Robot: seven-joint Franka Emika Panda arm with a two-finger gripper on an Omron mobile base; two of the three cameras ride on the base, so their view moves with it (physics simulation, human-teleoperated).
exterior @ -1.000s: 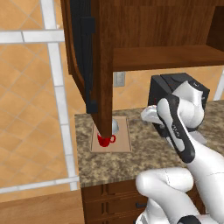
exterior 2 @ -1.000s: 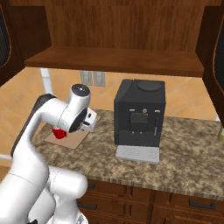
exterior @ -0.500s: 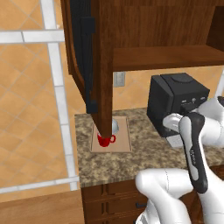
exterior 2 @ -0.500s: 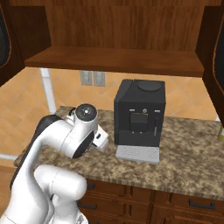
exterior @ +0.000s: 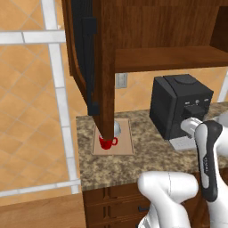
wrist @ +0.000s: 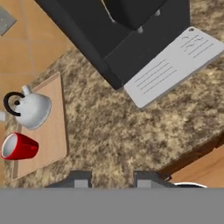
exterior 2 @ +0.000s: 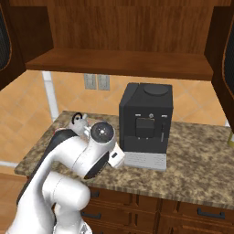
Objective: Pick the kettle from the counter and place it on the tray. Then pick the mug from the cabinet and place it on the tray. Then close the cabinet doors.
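The red mug lies at one end of the tan tray, and the silver kettle stands beside it on the same board. My gripper hovers over the granite counter near its front edge, well away from the tray, its fingers apart with nothing between them. In the left base view the mug and tray sit below the open cabinet door, which half hides the kettle. The kettle peeks out behind my arm. Both cabinet doors stand open.
A large black coffee machine with a grey drip plate stands mid-counter, right of the tray. The cabinet's inner shelf is bare. The right door swings out at the far right. Dark drawers lie below the counter.
My arm has pulled back from the tray, swinging right toward the counter's front edge by the coffee machine. The jaws have narrowed. Mug and kettle have stayed on the tray.
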